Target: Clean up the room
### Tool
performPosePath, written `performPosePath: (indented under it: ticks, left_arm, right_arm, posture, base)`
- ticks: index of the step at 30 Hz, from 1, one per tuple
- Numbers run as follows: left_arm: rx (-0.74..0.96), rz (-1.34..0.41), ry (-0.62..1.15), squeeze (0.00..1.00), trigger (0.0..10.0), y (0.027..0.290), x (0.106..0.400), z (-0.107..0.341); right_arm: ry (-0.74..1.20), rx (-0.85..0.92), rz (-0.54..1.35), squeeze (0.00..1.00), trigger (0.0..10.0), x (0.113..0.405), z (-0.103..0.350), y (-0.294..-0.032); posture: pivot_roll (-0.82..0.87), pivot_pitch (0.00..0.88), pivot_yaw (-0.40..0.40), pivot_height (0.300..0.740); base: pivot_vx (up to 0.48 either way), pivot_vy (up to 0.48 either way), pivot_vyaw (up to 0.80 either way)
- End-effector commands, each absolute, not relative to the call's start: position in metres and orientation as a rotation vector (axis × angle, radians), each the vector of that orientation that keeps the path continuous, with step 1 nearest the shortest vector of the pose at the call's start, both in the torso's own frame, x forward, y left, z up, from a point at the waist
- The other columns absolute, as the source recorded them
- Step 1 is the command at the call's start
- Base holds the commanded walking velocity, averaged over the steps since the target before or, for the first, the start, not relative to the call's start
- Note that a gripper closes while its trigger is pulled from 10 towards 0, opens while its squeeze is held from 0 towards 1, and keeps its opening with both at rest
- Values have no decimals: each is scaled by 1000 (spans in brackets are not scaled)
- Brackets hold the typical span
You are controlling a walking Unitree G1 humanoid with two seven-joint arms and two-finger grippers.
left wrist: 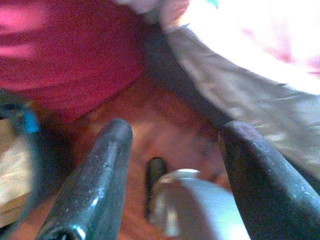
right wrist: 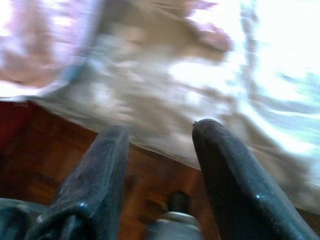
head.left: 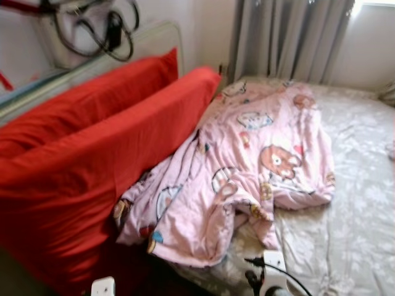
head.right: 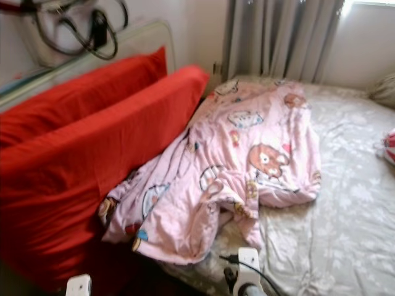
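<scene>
A crumpled pink blanket [head.left: 247, 166] with cartoon prints lies across the near left part of a bed covered by a grey patterned sheet [head.left: 352, 203]. Two long red pillows [head.left: 105, 154] lean along the bed's left side. My left gripper [left wrist: 175, 150] hangs low and open above the wooden floor, with the red pillow and the bed's edge beyond its fingers [left wrist: 95, 175]. My right gripper [right wrist: 160, 145] is open too, low by the bed's near edge, nothing between its fingers [right wrist: 225, 170]. The wrists show as white parts at the bottom [head.left: 271, 271].
Grey curtains [head.left: 284, 37] hang behind the bed beside a bright window. Black cables [head.left: 105, 31] hang on the wall above the headboard at the left. A small red and white object [head.right: 389, 148] lies at the bed's right edge. Brown wooden floor [right wrist: 150, 170] runs beside the bed.
</scene>
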State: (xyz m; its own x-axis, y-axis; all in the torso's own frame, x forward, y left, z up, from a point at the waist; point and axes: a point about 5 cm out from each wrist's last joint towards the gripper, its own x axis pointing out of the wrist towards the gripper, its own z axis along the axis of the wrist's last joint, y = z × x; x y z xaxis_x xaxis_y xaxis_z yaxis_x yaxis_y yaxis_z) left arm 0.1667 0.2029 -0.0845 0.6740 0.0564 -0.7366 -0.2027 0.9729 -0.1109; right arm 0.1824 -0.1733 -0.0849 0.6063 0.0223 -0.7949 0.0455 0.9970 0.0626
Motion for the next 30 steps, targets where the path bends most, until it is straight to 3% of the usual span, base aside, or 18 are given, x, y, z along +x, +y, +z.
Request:
performPosePath:
  ticks: [1, 10, 16, 21, 26, 30]
  left_arm:
    - [-166, 164, 840, 0, 10000, 213, 160, -86]
    - [-164, 169, 845, 0, 10000, 217, 154, -87]
    - [-157, 158, 829, 0, 10000, 218, 155, -86]
    - [-150, 136, 767, 0, 10000, 215, 170, -79]
    - [-155, 115, 570, 0, 10000, 219, 211, -52]
    - [-158, 109, 491, 0, 10000, 219, 228, -40]
  right_arm:
    - [895, 88, 9, 0, 10000, 191, -81, -164]
    - [900, 83, 41, 0, 10000, 190, -82, -160]
    - [894, 94, 21, 0, 10000, 190, -82, -162]
    - [839, 112, -21, 0, 10000, 201, -75, -165]
    - [722, 143, -123, 0, 10000, 218, -62, -178]
    - [635, 159, -158, 0, 10000, 230, -52, -185]
  posture:
    - [73, 0, 26, 740]
    - [73, 0, 27, 740]
    - [74, 0, 27, 740]
    - [70, 0, 28, 740]
    - [77, 0, 23, 740]
    - [75, 0, 21, 740]
  base:
    - [270, 0, 0]
    - [273, 0, 413]
    - [227, 0, 0]
    - [0, 0, 0]
    - [0, 0, 0]
    - [0, 0, 0]
